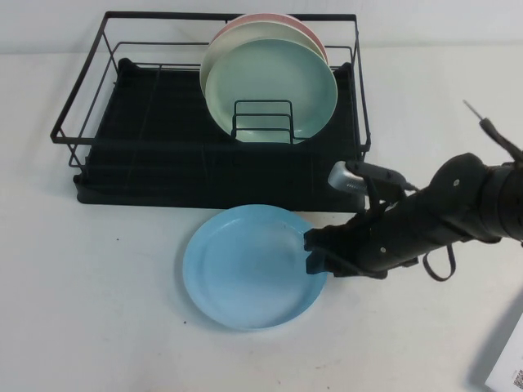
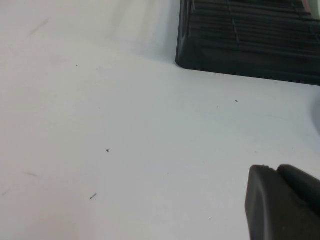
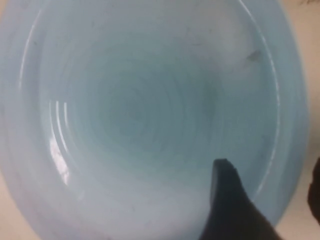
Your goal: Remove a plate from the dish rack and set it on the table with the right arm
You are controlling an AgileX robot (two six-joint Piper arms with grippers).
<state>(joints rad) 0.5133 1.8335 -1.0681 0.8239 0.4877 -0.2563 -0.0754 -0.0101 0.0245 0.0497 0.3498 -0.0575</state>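
Note:
The light sky-blue plate (image 1: 245, 265) lies flat on the white table (image 1: 98, 310), just in front of the black dish rack (image 1: 147, 139). My right gripper (image 1: 315, 253) is low at the plate's right rim. In the right wrist view the plate (image 3: 140, 115) fills the frame. The right gripper (image 3: 267, 170) is open and straddles the rim, with one finger (image 3: 227, 200) over the plate's inside and the other outside the rim. My left gripper (image 2: 272, 170) is shut and empty over bare table near the rack's corner (image 2: 250, 45). It is out of the high view.
A pale mint-green plate (image 1: 274, 82), a cream plate (image 1: 216, 57) and a pink plate (image 1: 270, 18) stand upright in the rack behind a wire divider loop (image 1: 263, 118). A white sheet (image 1: 511, 359) lies at the table's near right corner.

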